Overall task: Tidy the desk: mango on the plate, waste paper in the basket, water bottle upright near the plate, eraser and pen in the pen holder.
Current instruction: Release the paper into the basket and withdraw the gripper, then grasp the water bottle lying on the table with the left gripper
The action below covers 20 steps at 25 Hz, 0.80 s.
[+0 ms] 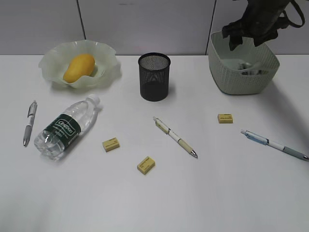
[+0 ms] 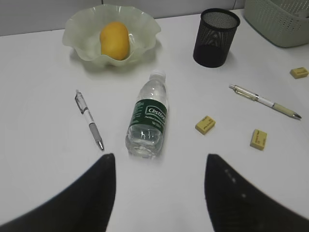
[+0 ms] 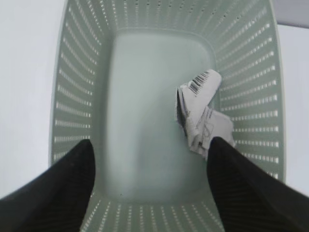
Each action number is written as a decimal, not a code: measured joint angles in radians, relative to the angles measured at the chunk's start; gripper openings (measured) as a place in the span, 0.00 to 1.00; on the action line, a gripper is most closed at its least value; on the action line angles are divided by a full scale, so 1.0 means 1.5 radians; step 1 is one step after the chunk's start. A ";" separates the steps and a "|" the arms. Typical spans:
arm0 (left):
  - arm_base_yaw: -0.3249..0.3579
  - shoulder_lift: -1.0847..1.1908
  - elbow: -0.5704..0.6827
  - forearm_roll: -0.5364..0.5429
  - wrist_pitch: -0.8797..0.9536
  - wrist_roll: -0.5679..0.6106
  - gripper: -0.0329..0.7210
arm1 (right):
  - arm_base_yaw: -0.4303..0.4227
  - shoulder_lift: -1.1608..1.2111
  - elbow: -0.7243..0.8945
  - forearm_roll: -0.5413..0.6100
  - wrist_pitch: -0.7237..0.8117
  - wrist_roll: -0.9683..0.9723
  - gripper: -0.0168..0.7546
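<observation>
The mango [image 1: 79, 67] lies in the wavy green plate [image 1: 48, 63]. On the desk [image 1: 193, 193] the water bottle [image 1: 67, 126] lies on its side, cap toward the plate. The black mesh pen holder [image 1: 154, 76] stands empty-looking at mid-back. Three yellow erasers [image 1: 111, 144] [image 1: 146, 165] [image 1: 225, 118] and three pens [image 1: 30, 123] [image 1: 175, 137] [image 1: 274, 144] lie loose. My right gripper [image 3: 150, 145] hangs open above the basket [image 3: 77, 96], and the waste paper [image 3: 200, 113] rests on its floor, free of the fingers. My left gripper [image 2: 159, 157] is open over bare desk, just short of the bottle [image 2: 148, 116].
The basket [image 1: 244, 72] stands at the back right against the wall panels. The plate sits at the back left. The right arm's dark body [image 1: 260, 19] hangs over the basket's rim.
</observation>
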 joint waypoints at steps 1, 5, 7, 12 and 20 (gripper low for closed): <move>0.000 0.000 0.000 0.000 0.000 0.000 0.63 | 0.000 -0.002 -0.008 0.004 0.020 -0.001 0.77; 0.000 0.000 0.000 0.000 0.000 0.000 0.63 | 0.000 -0.035 -0.018 0.022 0.083 -0.008 0.77; 0.000 0.000 0.000 0.000 0.000 0.000 0.63 | 0.000 -0.059 -0.019 0.031 0.109 -0.009 0.76; 0.000 0.000 0.000 0.000 0.000 0.000 0.63 | 0.001 -0.130 -0.020 0.038 0.206 -0.009 0.74; 0.000 0.000 0.000 0.000 0.000 0.000 0.63 | 0.026 -0.306 0.092 0.061 0.270 -0.009 0.73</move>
